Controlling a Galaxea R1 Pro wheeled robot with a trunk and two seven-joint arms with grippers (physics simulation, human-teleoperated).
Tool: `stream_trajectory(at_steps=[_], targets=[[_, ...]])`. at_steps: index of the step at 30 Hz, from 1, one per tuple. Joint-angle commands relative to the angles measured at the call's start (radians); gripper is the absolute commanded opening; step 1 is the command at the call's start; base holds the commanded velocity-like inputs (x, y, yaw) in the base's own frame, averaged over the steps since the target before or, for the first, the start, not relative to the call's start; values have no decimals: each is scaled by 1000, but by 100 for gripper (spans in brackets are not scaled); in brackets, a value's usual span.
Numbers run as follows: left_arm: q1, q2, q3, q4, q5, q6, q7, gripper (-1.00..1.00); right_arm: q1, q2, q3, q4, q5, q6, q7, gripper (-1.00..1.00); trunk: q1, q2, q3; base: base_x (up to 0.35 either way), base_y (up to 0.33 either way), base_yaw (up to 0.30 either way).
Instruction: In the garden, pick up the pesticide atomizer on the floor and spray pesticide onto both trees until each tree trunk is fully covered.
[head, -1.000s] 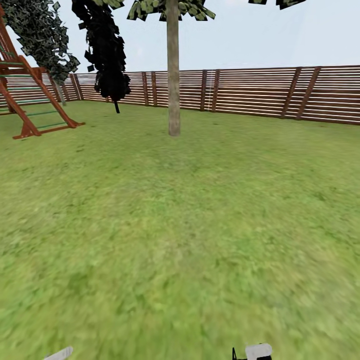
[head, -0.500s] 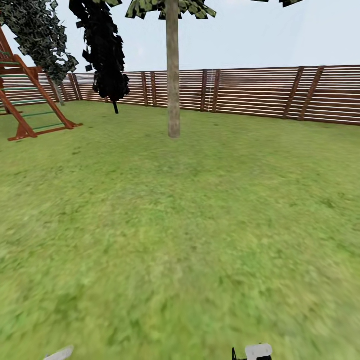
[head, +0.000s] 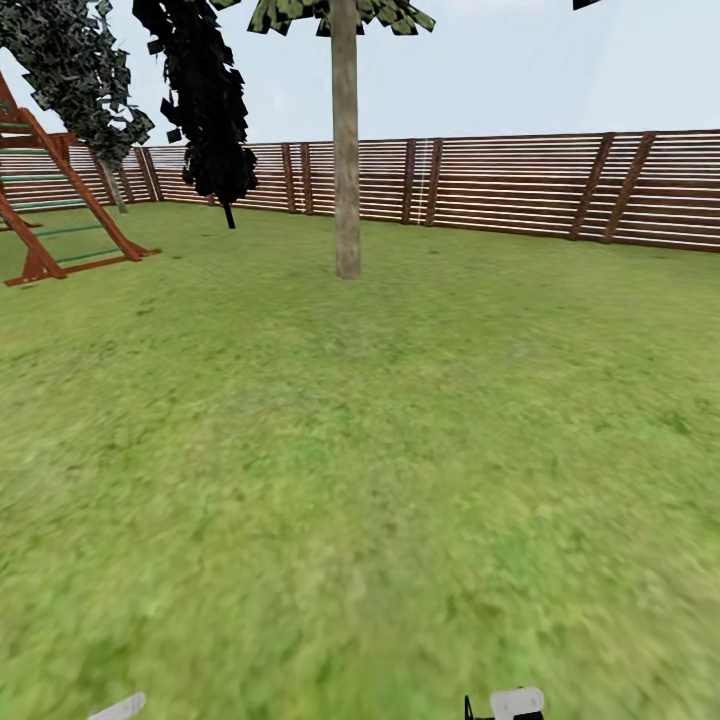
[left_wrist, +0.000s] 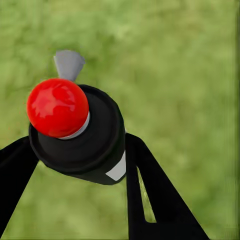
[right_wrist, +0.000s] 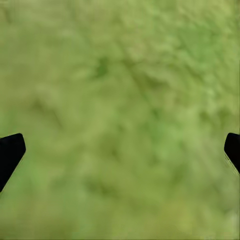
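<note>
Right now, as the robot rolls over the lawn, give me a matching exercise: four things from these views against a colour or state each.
Things:
1. pesticide atomizer
2. tree
3. fence
4. right tool

Descriptions:
A. horizontal brown slats
B. fingers wide apart over grass
C. straight beige-grey trunk
D. dark body, red knob, clamped between black fingers

Pairs: 1-D, 2-C, 3-A, 4-B

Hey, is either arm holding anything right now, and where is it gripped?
The left tool holds the pesticide atomizer by its dark round body, fingers on either side. The right tool is open over grass, holding nothing.
</note>
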Motion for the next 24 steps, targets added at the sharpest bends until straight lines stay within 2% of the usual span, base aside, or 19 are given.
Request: stream_trajectory(at_steps=[1, 24], targets=[[0, 0, -8, 0, 4, -2, 4, -100, -1, 0, -7, 1, 11, -2, -5, 100, 0, 0, -1, 335, 0, 0], [0, 0, -8, 0, 4, -2, 3, -100, -1, 0, -7, 1, 11, -2, -5, 100, 0, 0, -1, 326, 0, 0]])
